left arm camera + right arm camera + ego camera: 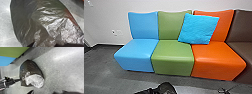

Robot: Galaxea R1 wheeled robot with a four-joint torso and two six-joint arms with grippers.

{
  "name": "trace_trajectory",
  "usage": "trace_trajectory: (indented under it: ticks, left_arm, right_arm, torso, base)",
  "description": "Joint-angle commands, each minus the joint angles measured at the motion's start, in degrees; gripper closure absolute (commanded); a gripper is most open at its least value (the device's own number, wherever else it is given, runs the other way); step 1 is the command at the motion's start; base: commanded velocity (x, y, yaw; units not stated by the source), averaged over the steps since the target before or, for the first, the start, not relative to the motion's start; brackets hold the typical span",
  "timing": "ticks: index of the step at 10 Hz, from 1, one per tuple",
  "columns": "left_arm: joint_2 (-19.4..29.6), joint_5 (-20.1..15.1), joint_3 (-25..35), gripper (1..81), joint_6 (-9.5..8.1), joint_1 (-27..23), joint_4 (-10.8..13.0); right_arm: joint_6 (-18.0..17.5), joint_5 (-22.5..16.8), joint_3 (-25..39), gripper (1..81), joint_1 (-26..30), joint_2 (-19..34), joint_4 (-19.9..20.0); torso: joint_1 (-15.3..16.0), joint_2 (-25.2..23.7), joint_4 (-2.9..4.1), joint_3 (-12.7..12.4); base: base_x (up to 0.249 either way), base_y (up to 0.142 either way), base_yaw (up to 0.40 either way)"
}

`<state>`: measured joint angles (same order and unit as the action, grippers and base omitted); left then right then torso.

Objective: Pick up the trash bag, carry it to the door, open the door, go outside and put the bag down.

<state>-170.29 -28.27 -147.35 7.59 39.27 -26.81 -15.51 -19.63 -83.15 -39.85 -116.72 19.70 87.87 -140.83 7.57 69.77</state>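
The black metal left gripper (pixel 19 79) meets the side of the big, dark, shiny plastic trash bag (pixel 30 67), close to its crinkly, silvery-looking part. I can't tell if its jaws are apart or squeezed on the bag. The dark right gripper (pixel 48 92) is near too, with a gap between it and the bag, and I can't tell how its jaws stand. The bag is low down over the smooth grey floor (pixel 58 72), in front of the seats, but I can't tell if it touches the floor. I think the job in hand is the first one, getting hold of the bag and picking it up. The next move needs a good grip on the bunched plastic and a slow, straight lift, as thin plastic could rip or slip. The bag must be held up off the floor for the ride. Farther off is a row of soft seats in blue (pixel 135 51), green (pixel 172 53), orange (pixel 216 55) and dark brown (pixel 241 52). A bright blue square pillow (pixel 199 28) leans on the green and orange backs. Behind them is a plain white wall (pixel 106 17).
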Motion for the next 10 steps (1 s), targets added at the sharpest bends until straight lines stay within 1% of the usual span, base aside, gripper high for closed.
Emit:
trace_trajectory:
  ticks: [1, 2, 3, 4, 5, 6, 8, 9, 10]
  left_arm:
    - [-0.2, -2.4, 0.2, 1.0, 0.05, -7.3, -2.1]
    - [-0.7, -2.2, 0.2, 1.0, 0.05, -7.3, -2.3]
    - [-1.0, -1.1, 0.0, 1.0, 0.05, -7.4, -2.4]
    - [-1.2, 0.1, 0.0, 1.0, 0.05, -7.3, -2.4]
    - [-1.5, 0.1, 0.0, 1.0, 0.05, -7.4, -2.4]
    - [-1.6, 0.1, 0.0, 1.0, 0.05, -7.6, -2.4]
    - [-1.5, 0.2, 0.0, 1.0, 0.14, -7.7, -2.3]
    - [-1.5, 0.1, -0.1, 1.0, 0.14, -7.7, -2.2]
    - [-1.4, 0.1, -0.3, 1.0, 0.14, -7.7, -2.0]
  right_arm:
    - [0.1, -3.0, 1.4, 1.0, 5.3, 1.8, 1.4]
    - [0.1, -3.0, 1.4, 1.0, 5.3, 1.8, 1.4]
    - [0.1, -3.0, 1.4, 1.0, 5.2, 1.8, 1.4]
    - [0.1, -3.0, 1.4, 1.0, 5.2, 1.7, 1.4]
    - [0.1, -3.0, 1.4, 1.0, 5.2, 1.6, 1.4]
    - [0.1, -3.0, 1.5, 1.0, 5.2, 1.6, 1.4]
    - [0.1, -3.0, 1.5, 1.0, 5.2, 1.6, 1.4]
    - [0.1, -3.0, 1.5, 1.0, 5.2, 1.6, 1.4]
    - [0.1, -3.0, 1.6, 1.0, 5.3, 1.6, 1.5]
  torso:
    - [0.0, 0.0, 0.00, 0.0]
    - [0.0, 0.0, 0.00, 0.0]
    - [0.0, 0.0, 0.00, 3.0]
    - [0.0, 0.0, 0.00, 5.1]
    - [0.0, 0.0, 0.00, 6.1]
    - [0.0, 0.0, 0.00, 7.6]
    - [0.0, 0.0, 0.00, 11.6]
    - [0.0, 0.0, 0.00, 8.3]
    - [0.0, 0.0, 0.00, 10.0]
  base:
    - [0.000, 0.000, 0.000]
    - [0.000, 0.000, 0.000]
    - [0.000, 0.000, 0.000]
    - [0.000, 0.000, 0.000]
    - [0.000, 0.000, 0.000]
    - [0.000, 0.000, 0.000]
    - [0.000, 0.000, 0.000]
    - [0.000, 0.000, 0.000]
    - [0.000, 0.000, 0.000]
